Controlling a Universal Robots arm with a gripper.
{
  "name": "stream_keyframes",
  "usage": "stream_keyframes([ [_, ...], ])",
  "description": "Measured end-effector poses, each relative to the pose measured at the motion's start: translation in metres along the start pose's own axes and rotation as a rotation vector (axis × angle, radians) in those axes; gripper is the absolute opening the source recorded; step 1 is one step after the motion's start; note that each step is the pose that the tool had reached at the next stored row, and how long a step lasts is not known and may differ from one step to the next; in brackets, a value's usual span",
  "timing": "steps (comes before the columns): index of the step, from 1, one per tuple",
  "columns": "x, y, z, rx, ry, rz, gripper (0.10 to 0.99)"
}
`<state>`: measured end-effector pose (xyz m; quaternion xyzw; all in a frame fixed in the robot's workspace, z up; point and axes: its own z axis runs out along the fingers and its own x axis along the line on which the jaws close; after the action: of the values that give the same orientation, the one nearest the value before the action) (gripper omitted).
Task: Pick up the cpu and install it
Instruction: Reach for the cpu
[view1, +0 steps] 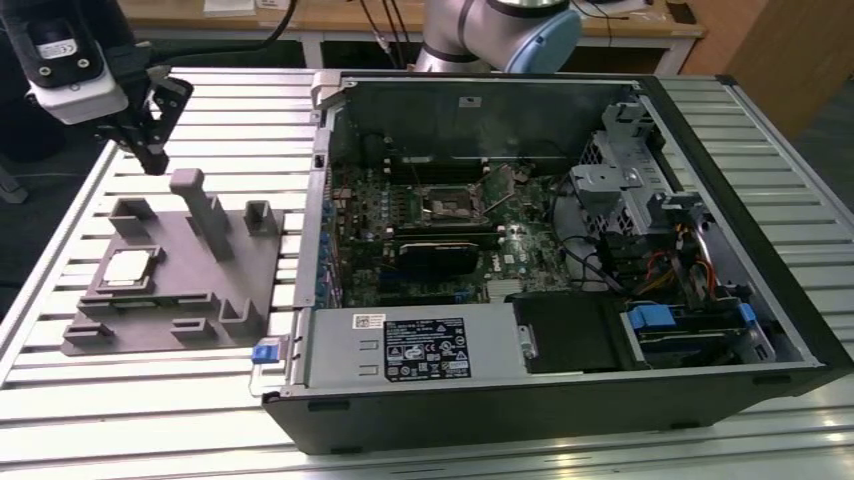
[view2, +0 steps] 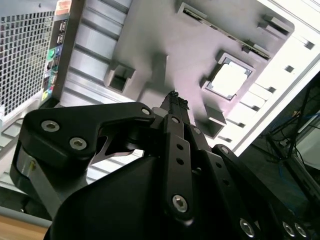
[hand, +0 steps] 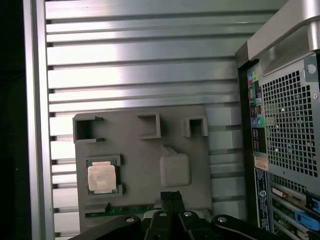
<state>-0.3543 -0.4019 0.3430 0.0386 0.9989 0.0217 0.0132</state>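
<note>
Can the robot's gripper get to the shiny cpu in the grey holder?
Probably yes. The cpu lies uncovered in its pocket on the grey fixture, and the gripper hangs above that fixture, beside its tall post.

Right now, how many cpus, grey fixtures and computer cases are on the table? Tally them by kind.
cpu: 1
grey fixture: 1
computer case: 1
Total: 3
</note>
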Motion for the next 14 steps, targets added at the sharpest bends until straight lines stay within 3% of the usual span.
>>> stream_keyframes([
  [14,0.0282,-0.0028,0.0124,0.0,0.0,0.0,0.106],
])
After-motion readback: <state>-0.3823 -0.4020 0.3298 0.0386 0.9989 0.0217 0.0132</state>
